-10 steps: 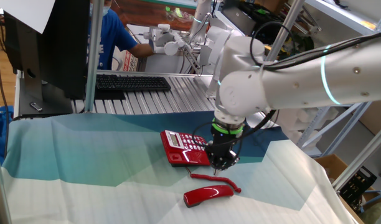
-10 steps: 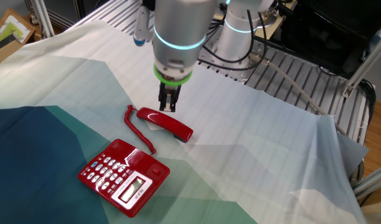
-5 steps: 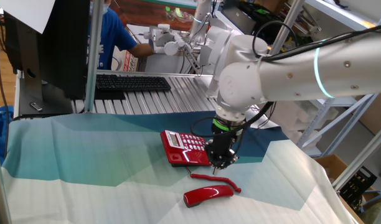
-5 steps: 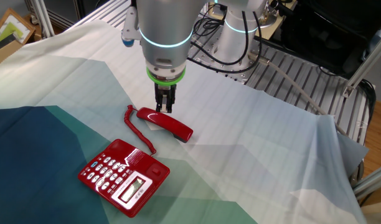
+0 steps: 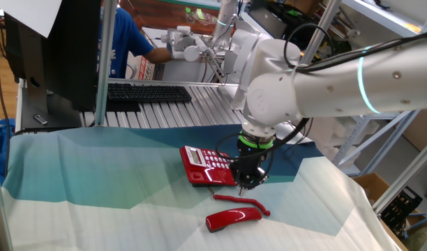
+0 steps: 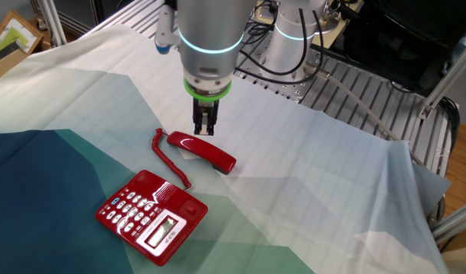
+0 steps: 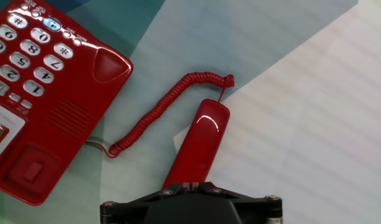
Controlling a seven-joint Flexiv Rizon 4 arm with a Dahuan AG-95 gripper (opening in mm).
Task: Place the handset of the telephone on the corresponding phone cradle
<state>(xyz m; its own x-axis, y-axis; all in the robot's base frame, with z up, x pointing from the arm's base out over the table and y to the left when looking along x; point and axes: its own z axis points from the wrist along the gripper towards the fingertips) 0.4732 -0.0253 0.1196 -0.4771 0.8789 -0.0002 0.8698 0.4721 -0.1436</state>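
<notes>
The red handset (image 6: 204,152) lies flat on the cloth, apart from the red telephone (image 6: 151,216). It also shows in both fixed views (image 5: 232,217) and the hand view (image 7: 200,146). Its coiled cord (image 7: 159,112) runs to the telephone (image 7: 41,93), whose cradle (image 7: 36,167) along the keypad's side holds nothing. My gripper (image 6: 205,131) hovers well above one end of the handset with the fingers together and nothing between them. In the hand view the gripper (image 7: 190,185) sits over the handset's near end. In one fixed view the gripper (image 5: 246,185) hangs between the telephone (image 5: 206,166) and the handset.
A black computer keyboard (image 5: 147,92) lies on the slatted metal bench behind the cloth. A dark monitor (image 5: 60,49) stands at the back left, a person in blue behind it. Metal frame posts (image 5: 105,63) flank the table.
The gripper swayed slightly sideways above the handset's end and came back. The handset and telephone have not moved.
</notes>
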